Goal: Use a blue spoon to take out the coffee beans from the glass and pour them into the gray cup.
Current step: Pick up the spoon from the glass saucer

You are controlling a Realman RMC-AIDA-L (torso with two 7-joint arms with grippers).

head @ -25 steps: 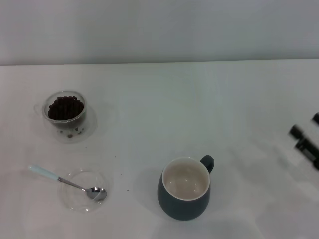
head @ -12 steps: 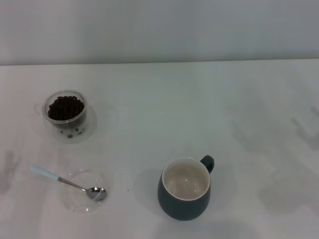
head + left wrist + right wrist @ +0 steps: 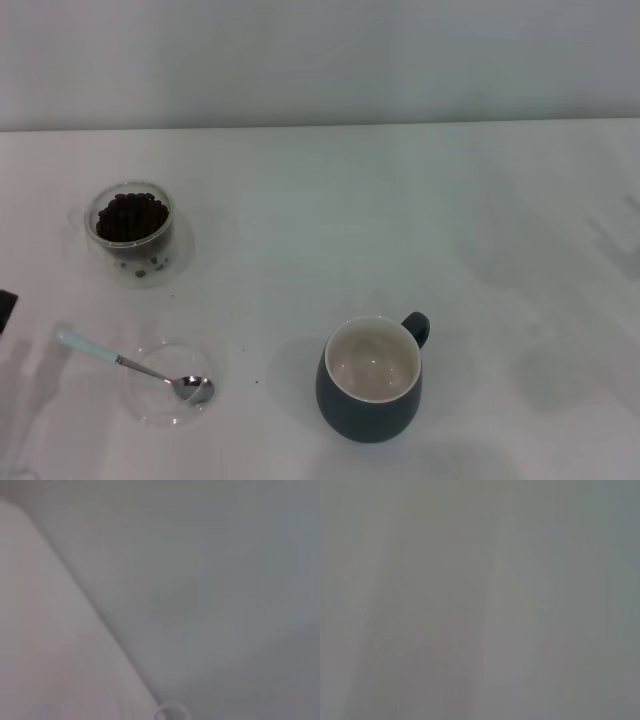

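Nothing is gripped yet: the blue spoon (image 3: pixel 130 366) lies near the front left corner of the bench (image 3: pixel 400 220), its metal bowl resting inside a shallow clear dish (image 3: pixel 167 384) and its pale handle sticking out over the rim toward the left edge. A dark sliver at the left edge, just behind the handle tip, is probably the left end effector (image 3: pixel 5 308); whether its fingers are apart or together I cannot tell. The right end effector is out of view.

The glass (image 3: pixel 133 228) with the coffee beans (image 3: pixel 130 216) stands farther back along the left side, well apart from the gray cup (image 3: pixel 372 379) near the front middle, which looks empty.

Likely risks:
- the handle is thin and raised on the dish rim, so a poor grab could tip the spoon or drag the dish
- a wide approach might knock the glass and spill beans
- the carry to the cup is long, so a tilted spoon would drop beans onto the bench
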